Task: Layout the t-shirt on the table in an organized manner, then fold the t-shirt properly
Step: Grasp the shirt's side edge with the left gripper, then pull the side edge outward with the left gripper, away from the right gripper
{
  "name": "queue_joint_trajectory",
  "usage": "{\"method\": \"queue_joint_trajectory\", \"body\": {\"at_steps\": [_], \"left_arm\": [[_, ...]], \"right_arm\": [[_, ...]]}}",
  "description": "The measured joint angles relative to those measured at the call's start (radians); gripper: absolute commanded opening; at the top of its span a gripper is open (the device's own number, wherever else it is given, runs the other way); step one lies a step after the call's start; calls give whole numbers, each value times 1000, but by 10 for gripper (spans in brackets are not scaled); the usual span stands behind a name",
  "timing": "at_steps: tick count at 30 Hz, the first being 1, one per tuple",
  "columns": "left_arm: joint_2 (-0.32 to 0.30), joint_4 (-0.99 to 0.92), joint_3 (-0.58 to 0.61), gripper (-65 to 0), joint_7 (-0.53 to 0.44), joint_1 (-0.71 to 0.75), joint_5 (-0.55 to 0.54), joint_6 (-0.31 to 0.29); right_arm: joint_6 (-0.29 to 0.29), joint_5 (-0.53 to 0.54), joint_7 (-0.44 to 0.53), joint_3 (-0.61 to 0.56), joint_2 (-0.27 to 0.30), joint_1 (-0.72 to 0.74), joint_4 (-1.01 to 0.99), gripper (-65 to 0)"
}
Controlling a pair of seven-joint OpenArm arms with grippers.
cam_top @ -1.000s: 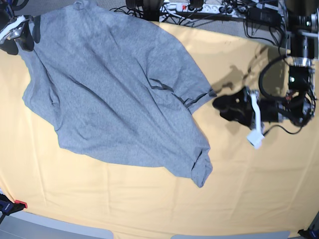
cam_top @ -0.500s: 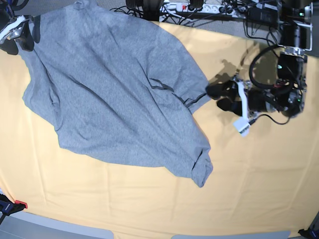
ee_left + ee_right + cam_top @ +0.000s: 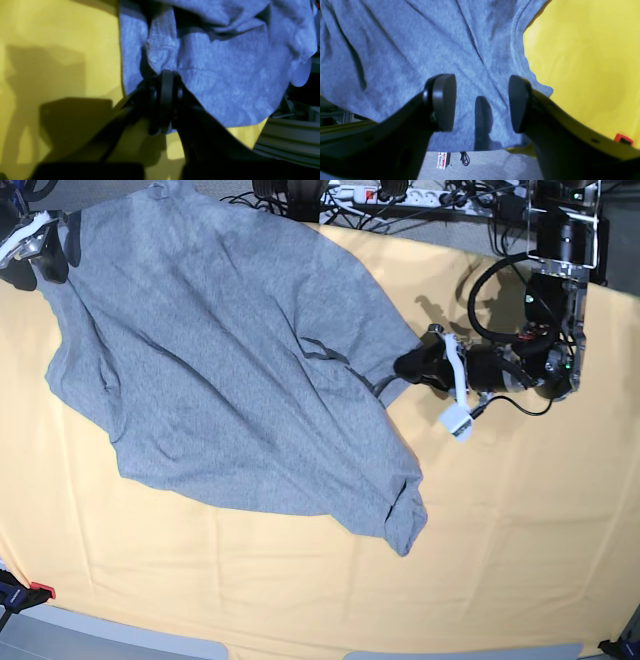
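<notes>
The grey t-shirt [image 3: 230,360] lies rumpled across the back left of the yellow-orange table [image 3: 500,560], no lettering showing. My left gripper [image 3: 408,367] reaches in from the right and touches the shirt's right edge by a dark-hemmed fold. In the left wrist view the left gripper [image 3: 166,75] is shut, with a pinch of t-shirt [image 3: 225,75] fabric between its fingers. My right gripper [image 3: 45,255] sits at the shirt's far left corner. In the right wrist view the right gripper [image 3: 482,102] stands open high above the t-shirt [image 3: 420,37], holding nothing.
Power strips and cables [image 3: 400,195] run along the table's back edge. A red clamp [image 3: 35,590] sits at the front left corner. The shirt's corner hangs over the table edge, with grey floor [image 3: 482,165] below. Bare table cloth [image 3: 582,62] lies to the right of the shirt.
My left arm has moved left across the table to the shirt's right edge, and its gripper has shut on the fabric. The right arm and the shirt's lay are unchanged.
</notes>
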Motion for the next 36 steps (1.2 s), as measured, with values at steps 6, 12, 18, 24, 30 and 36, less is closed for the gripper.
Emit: {"method": "queue_joint_trajectory", "body": {"at_steps": [6, 12, 18, 24, 30, 36], "left_arm": [[-104, 27, 0, -650, 154, 1, -389, 0], [-204, 58, 0, -650, 154, 30, -378, -1], [-302, 114, 0, -650, 150, 104, -380, -1], [-345, 258, -38, -650, 154, 249, -378, -1], [-344, 420, -212, -650, 153, 407, -382, 0], [-307, 495, -486, -650, 152, 558, -386, -1]], "right_arm": [[0, -2, 0, 0, 0, 44, 0, -299], [0, -2, 0, 0, 0, 59, 0, -299], [0, -2, 0, 0, -2, 66, 0, -299], [0, -2, 0, 0, -2, 67, 0, -299], [0, -2, 0, 0, -1, 68, 0, -299], [0, -2, 0, 0, -1, 68, 0, -299]]}}
